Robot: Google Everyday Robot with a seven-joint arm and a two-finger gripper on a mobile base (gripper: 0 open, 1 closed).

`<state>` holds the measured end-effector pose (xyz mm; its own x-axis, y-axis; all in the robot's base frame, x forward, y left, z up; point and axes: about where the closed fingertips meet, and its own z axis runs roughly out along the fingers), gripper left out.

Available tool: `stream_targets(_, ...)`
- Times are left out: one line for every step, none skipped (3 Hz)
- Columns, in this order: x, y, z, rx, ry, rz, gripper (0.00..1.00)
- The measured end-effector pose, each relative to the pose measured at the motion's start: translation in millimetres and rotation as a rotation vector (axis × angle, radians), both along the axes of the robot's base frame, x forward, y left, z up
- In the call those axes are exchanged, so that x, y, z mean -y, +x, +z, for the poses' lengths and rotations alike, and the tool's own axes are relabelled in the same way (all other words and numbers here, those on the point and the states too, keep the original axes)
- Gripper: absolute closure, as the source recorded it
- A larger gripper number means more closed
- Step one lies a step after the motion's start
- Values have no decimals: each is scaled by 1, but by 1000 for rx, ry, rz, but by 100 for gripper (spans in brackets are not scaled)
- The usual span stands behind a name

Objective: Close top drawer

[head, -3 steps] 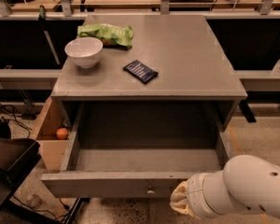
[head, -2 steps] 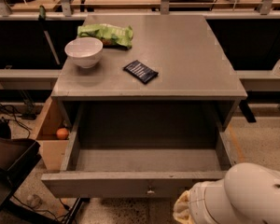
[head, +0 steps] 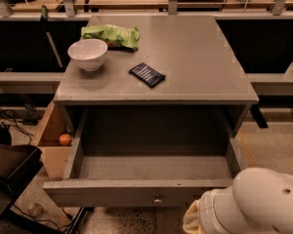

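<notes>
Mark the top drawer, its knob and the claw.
top drawer (head: pixel 112 193), camera view, front panel.
knob (head: pixel 157 199), camera view, its middle.
claw (head: pixel 192 219), camera view, pale end low right of the knob.

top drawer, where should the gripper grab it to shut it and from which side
The small central knob on the front panel of the top drawer, from the front: it is centred, so a push should run straight. The gripper sits low, right of the knob.

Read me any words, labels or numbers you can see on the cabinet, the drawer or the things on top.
Nothing here can be read.
Dark packet: pale print, too blurred to read.
Green bag: no legible print.
White bowl, top drawer, and the gripper at lower right by the drawer front: no markings seen.
</notes>
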<state>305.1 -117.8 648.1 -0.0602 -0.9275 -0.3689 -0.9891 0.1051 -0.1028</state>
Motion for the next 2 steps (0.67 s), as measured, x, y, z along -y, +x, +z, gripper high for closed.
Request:
stream_targets(-7,46,-10,41,44,75,100)
stream_targets(-9,66,-14,57,57,93,100)
